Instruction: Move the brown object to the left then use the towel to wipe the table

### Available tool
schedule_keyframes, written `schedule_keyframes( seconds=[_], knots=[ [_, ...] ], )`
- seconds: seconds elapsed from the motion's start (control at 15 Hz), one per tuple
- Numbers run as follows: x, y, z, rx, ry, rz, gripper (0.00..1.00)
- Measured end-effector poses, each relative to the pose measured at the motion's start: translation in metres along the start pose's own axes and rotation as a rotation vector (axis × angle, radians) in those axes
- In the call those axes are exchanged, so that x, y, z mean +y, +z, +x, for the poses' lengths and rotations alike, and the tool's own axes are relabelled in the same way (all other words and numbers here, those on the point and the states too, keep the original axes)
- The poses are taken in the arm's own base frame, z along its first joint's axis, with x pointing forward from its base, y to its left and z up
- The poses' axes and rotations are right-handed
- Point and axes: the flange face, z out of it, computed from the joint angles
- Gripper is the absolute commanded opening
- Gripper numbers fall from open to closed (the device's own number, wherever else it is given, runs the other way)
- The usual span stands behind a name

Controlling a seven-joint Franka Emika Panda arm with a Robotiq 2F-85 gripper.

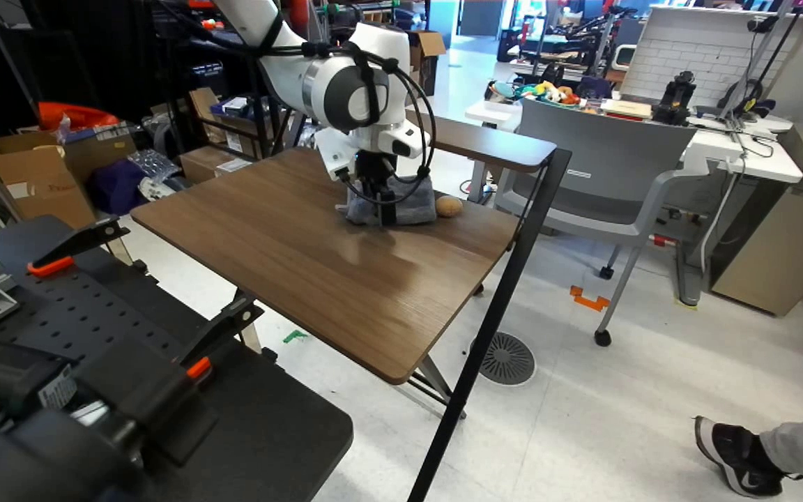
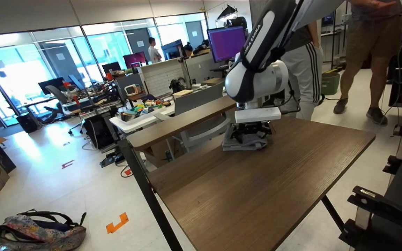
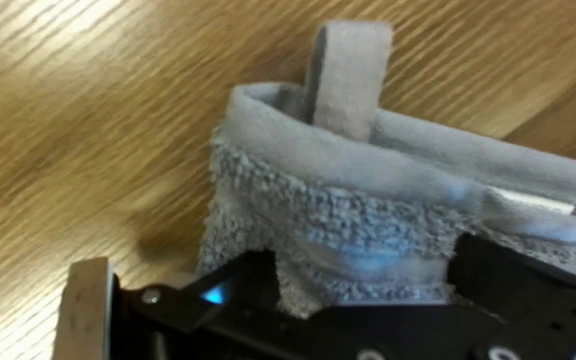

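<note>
Jaws spread over the grey towel, with the brown lump beside it

Your gripper (image 3: 363, 256) is released: its jaws stand wide apart, and grey cloth shows in the gap between them. In the wrist view, the towel (image 3: 338, 195) runs on past one of your fingers (image 3: 498, 275), so you have nothing pinched. Whether the fingertips touch the cloth, you cannot tell.

The towel lies folded and rumpled on the table (image 1: 283, 230), near the edge that faces the narrower, wood-topped desk (image 1: 485, 139). You can see a fabric loop (image 3: 353, 75) standing up from its hem.

Your brown lump (image 1: 449, 206) sits on the same table top, just beside the towel, on the side nearer the slanting black post (image 1: 495, 315). You cannot tell whether lump and towel touch.

Your arm (image 2: 257, 82) comes down over the cloth from above. Past the desk you have a grey chair (image 1: 603, 160). In an exterior view, two people stand behind the arm, one in grey trousers (image 2: 304, 75), one in brown shorts (image 2: 365, 42). A flowered backpack (image 2: 47, 232) lies on the floor.
</note>
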Motion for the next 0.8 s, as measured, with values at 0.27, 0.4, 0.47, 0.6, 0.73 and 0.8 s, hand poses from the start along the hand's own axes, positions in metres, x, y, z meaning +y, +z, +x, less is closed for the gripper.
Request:
schedule_keyframes(
  seconds=[0.27,0.4,0.47,0.6,0.73,0.8],
  knots=[
    [-0.007,0.001,-0.009,-0.059,-0.057,0.0,1.0],
    [-0.025,0.002,-0.029,-0.102,-0.136,0.024,1.0],
    [-0.035,0.003,-0.044,-0.127,-0.177,0.036,1.0],
    [-0.053,0.005,-0.079,-0.181,-0.261,0.05,1.0],
    [-0.062,0.007,-0.112,-0.241,-0.334,0.047,1.0],
    [-0.061,0.008,-0.124,-0.279,-0.359,0.034,1.0]
  ],
)
